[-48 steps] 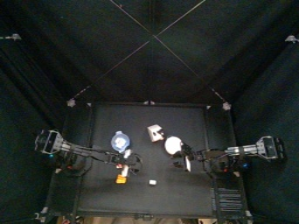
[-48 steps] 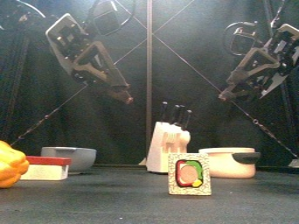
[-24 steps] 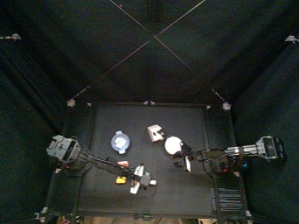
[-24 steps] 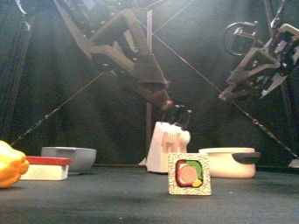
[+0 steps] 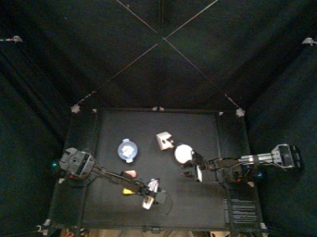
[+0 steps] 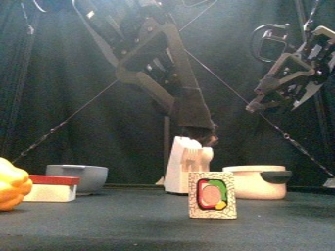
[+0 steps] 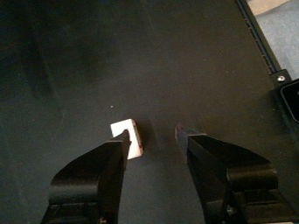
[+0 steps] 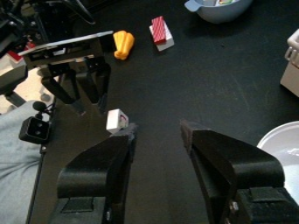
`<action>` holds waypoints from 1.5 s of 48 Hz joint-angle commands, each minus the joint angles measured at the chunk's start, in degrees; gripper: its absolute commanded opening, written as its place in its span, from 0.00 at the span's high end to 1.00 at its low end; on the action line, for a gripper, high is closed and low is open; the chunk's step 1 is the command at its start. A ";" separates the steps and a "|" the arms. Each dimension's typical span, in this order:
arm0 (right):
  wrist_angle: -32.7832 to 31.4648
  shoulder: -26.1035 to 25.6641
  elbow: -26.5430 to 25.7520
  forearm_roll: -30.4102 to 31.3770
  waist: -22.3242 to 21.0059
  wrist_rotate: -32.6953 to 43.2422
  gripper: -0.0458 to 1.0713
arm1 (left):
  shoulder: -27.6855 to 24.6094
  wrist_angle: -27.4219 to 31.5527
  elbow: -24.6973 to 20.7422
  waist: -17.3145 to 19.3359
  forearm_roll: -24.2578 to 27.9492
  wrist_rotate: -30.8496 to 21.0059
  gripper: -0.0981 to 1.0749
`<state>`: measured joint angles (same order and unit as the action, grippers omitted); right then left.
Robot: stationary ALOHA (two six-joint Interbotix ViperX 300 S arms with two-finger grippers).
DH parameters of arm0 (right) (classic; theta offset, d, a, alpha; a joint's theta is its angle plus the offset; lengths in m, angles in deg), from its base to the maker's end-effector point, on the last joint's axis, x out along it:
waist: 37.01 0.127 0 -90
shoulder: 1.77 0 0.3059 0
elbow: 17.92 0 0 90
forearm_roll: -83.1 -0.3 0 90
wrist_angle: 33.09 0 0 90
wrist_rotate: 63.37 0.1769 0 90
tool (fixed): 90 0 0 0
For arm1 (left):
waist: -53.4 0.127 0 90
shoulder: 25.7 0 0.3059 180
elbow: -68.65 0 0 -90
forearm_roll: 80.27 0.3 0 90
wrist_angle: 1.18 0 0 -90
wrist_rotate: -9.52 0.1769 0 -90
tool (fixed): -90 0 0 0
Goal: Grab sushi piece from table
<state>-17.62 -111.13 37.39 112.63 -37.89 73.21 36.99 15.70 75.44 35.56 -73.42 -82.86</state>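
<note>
The sushi piece [image 6: 211, 194] stands upright near the front edge of the black table [image 6: 105, 227], showing a speckled whitish rim and a pink, red and green filling. In the left wrist view it is a small white block [image 7: 126, 138] on the table below my left gripper [image 7: 155, 149], which is open with the piece at the left finger's tip. In the front view my left gripper [image 6: 210, 133] hangs above and behind the piece. My right gripper [image 6: 256, 103] is open and empty, raised at the right. The right wrist view shows the piece [image 8: 115, 120] in front of the left arm [image 8: 70, 74].
Behind the piece stand a white knife block [image 6: 190, 163] and a white pot [image 6: 260, 181]. At the left are an orange pepper [image 6: 11, 183], a red and white box [image 6: 53, 187] and a grey bowl [image 6: 78, 176]. From above, the bowl [image 5: 128, 148] sits mid-left.
My left arm has swung from the left towards the table's front middle and lowered, so its gripper now hangs over the sushi piece. The right arm has not moved.
</note>
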 commanded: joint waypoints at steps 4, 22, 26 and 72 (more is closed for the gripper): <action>0.44 -0.26 -1.05 -0.09 0.18 0.09 0.23 | -0.53 -0.35 -1.49 1.58 0.26 -0.09 0.21; 0.44 -0.26 -0.97 0.09 0.09 0.00 0.23 | -1.58 -0.53 -1.23 3.25 0.53 -0.09 0.21; 0.35 -0.26 -0.97 0.09 0.18 0.00 0.23 | -2.29 -0.53 -1.23 3.25 0.35 -0.09 0.21; 0.35 -0.26 -1.05 0.00 0.18 -0.09 0.23 | -0.35 0.00 0.00 2.90 -0.79 -0.09 0.45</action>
<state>-17.62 -111.13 37.39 112.72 -37.81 73.21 33.74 15.96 75.80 38.46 -74.12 -82.94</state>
